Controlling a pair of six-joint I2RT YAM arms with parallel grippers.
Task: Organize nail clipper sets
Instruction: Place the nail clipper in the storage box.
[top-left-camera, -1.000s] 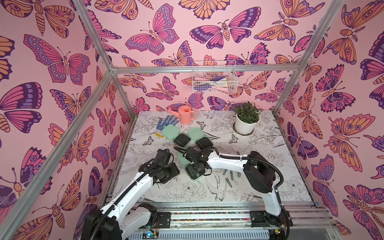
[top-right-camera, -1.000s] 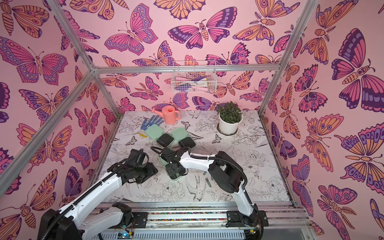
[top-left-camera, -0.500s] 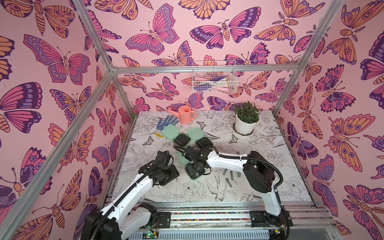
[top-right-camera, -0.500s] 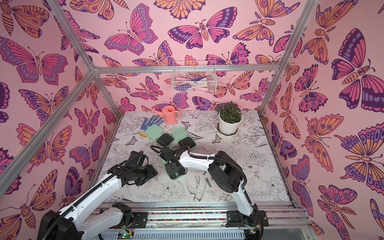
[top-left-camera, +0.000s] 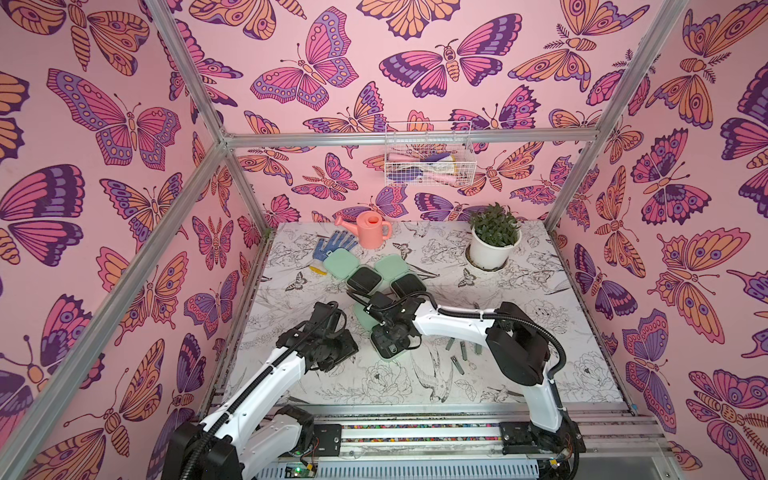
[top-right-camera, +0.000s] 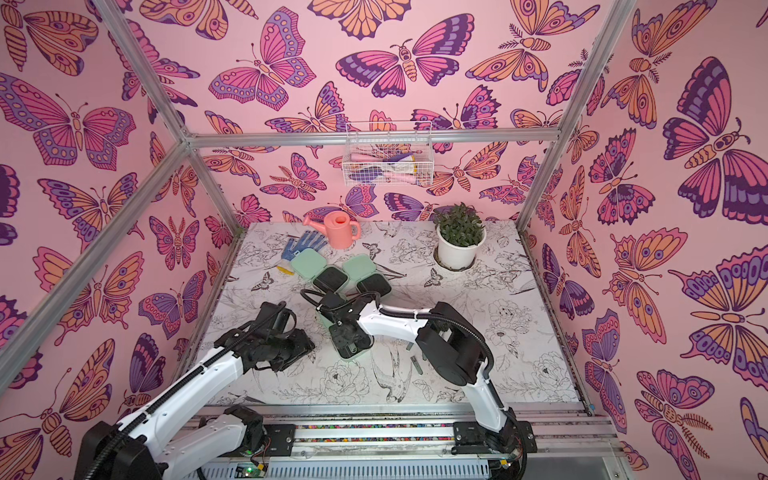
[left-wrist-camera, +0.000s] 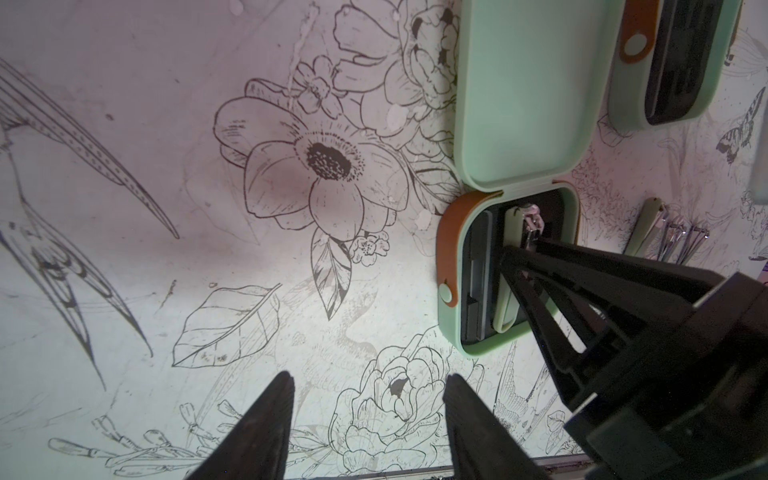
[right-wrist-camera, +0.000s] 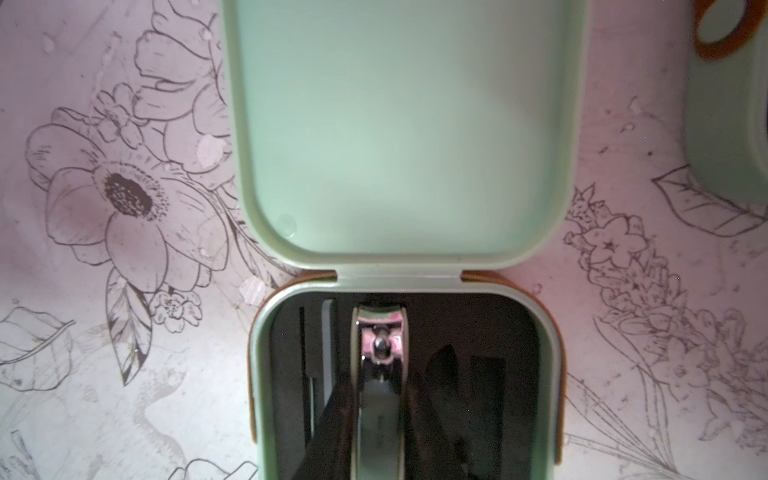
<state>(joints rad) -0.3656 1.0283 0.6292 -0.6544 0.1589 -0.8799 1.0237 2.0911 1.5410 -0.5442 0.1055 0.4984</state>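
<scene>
- Clipper (right-wrist-camera: 379, 395) is pinched lengthwise by your right gripper (left-wrist-camera: 521, 249), low inside the black tray (right-wrist-camera: 490, 332) of the nearest case (left-wrist-camera: 482, 351). It looks lined up to drop flat into its slot.
- Lid (right-wrist-camera: 407, 137) lies folded back on the table (left-wrist-camera: 166, 291), leaving a clear way down.
- Your left gripper (left-wrist-camera: 369, 380) hangs spread and empty just beside that case, probably ready to steady it.
- Loose tools (top-left-camera: 463, 352) wait on the table nearby, and two other cases (top-left-camera: 363, 277) lie open farther back.

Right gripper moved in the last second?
No. The right gripper, jaws on a grey-green metal nail clipper, is over the same open mint-green plastic case, no nearer the white plant pot.
</scene>
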